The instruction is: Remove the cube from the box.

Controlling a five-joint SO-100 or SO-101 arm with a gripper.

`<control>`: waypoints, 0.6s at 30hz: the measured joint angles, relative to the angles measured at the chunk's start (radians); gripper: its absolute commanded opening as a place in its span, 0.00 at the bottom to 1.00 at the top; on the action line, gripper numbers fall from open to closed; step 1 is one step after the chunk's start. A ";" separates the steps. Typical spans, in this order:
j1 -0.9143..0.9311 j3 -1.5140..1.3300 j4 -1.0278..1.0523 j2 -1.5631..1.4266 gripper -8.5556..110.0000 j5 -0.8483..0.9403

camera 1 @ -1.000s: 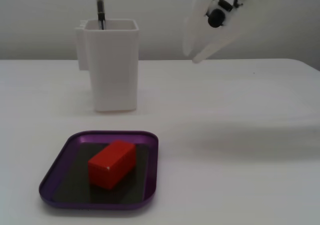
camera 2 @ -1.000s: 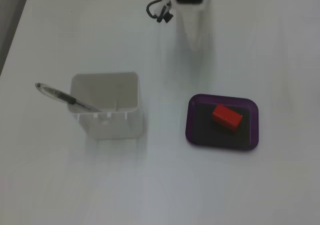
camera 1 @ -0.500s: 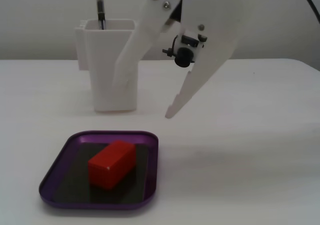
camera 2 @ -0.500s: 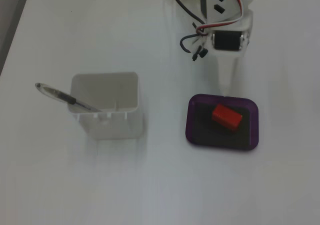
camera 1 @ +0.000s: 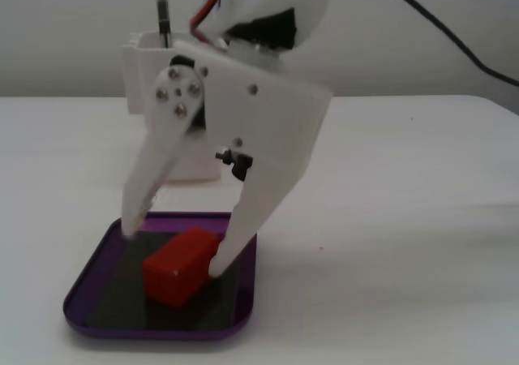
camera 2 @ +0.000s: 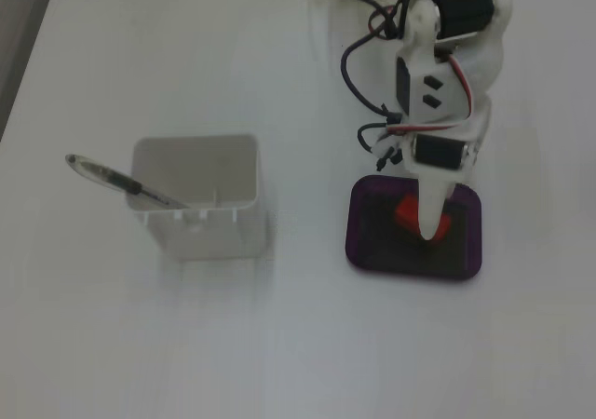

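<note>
White arm reaching down into the purple tray, fingers spread wide around the red block.

The plain white bench (camera 1: 422,219) carries everything. The white plastic arm (camera 1: 251,113) with black and red wires leans over the shallow purple metallic tray with a dark flat bottom (camera 1: 89,288), and its fingers (camera 1: 172,251) stand wide apart, holding nothing: in the low fixed view one tip sits near the tray's far-left rim, the other just at the right end of the small bright red rectangular block (camera 1: 180,265), contact unclear. That block lies flat inside the tray, partly covered by the arm in the high fixed view (camera 2: 407,212). Well apart stands a tall white square plastic container (camera 2: 197,200) with a dark pen (camera 2: 116,182) leaning in it.
</note>
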State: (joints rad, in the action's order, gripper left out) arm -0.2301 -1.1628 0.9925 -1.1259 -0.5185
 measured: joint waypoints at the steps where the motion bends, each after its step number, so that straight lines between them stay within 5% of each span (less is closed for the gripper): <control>1: 0.000 0.014 0.000 0.020 0.26 0.000; 7: 0.023 0.038 0.000 0.078 0.24 0.002; 14: 0.017 0.038 0.000 0.080 0.07 0.002; 18: 0.017 0.038 0.000 0.080 0.07 0.003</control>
State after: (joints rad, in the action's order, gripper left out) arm -0.2132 -1.1244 0.9925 -1.0462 -0.5154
